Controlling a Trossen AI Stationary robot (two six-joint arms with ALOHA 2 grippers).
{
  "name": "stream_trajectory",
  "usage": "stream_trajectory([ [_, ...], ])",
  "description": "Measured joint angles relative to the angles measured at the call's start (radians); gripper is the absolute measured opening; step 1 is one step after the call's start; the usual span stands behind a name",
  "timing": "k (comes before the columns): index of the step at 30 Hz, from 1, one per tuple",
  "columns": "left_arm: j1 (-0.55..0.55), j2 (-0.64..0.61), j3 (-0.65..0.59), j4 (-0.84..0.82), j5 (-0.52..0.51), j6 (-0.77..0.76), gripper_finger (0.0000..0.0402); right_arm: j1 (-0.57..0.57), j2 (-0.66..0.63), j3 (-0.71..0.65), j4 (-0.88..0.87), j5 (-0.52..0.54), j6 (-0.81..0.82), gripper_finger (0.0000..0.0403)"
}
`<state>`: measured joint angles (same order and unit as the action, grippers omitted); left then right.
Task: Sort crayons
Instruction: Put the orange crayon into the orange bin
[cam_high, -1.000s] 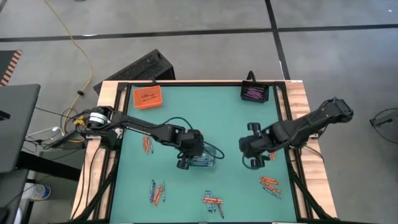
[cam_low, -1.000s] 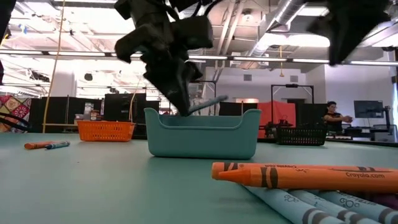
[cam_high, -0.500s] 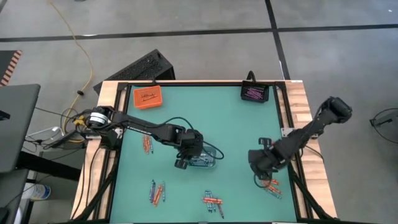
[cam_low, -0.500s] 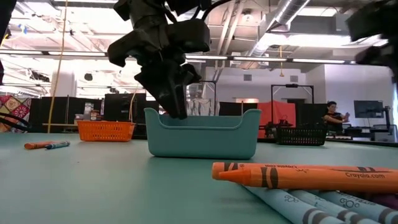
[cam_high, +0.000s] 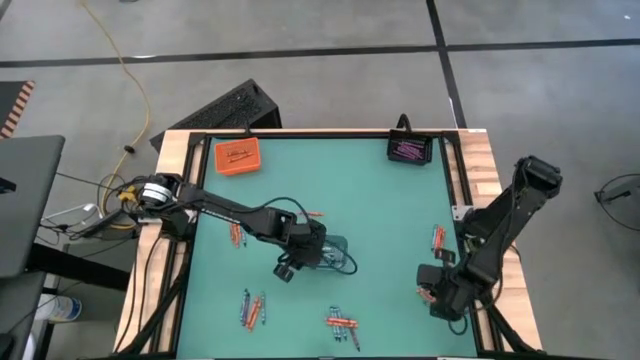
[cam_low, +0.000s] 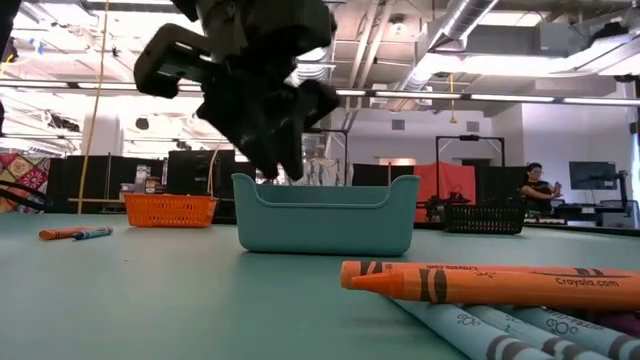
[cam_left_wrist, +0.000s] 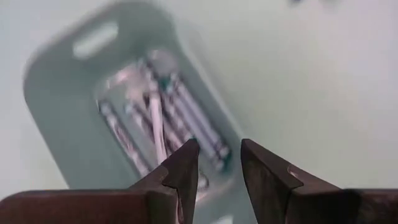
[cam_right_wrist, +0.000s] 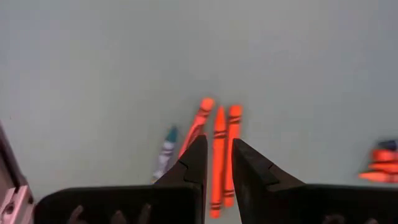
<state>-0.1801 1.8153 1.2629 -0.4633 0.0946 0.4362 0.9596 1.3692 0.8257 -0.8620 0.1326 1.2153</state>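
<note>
- The left gripper (cam_left_wrist: 216, 163) shows its jaws parted by a narrow gap with nothing between them; it hangs just above the clear-grey tray (cam_high: 330, 254) near the middle of the table (cam_high: 370, 200).
- That tray already holds a bunch of grey-blue crayons (cam_left_wrist: 163, 118), lying side by side along its length.
- The right gripper (cam_right_wrist: 216, 163) has its jaws narrowly apart and empty, poised over three orange-red crayons (cam_right_wrist: 219, 134) with one grey-blue crayon (cam_right_wrist: 165, 149) just beside them, near the table's right edge toward the front right corner.
- Judging by this, the left arm's drop into the tray looks finished, while the right arm is lining up a pick.
- The next move calls for the right gripper to descend and close on one crayon only; the orange-red ones lie touching, so it could catch two.
- More loose crayons (cam_high: 252, 308) lie along the front edge; the orange tray (cam_high: 237, 157) sits at the back left corner, the black tray (cam_high: 409, 150) at the back right.
</note>
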Motion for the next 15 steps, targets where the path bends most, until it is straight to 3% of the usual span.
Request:
stream_trajectory([
  [9,-0.064,-0.018,0.0,0.132,-0.05,0.14,0.011,0.061,0.124,0.001,-0.012,-0.025,0.106,0.0067],
  [15,-0.066,-0.031,0.0,0.146,-0.054,0.154,0.011,0.08,0.158,0.001,-0.03,-0.037,0.121,0.0067],
])
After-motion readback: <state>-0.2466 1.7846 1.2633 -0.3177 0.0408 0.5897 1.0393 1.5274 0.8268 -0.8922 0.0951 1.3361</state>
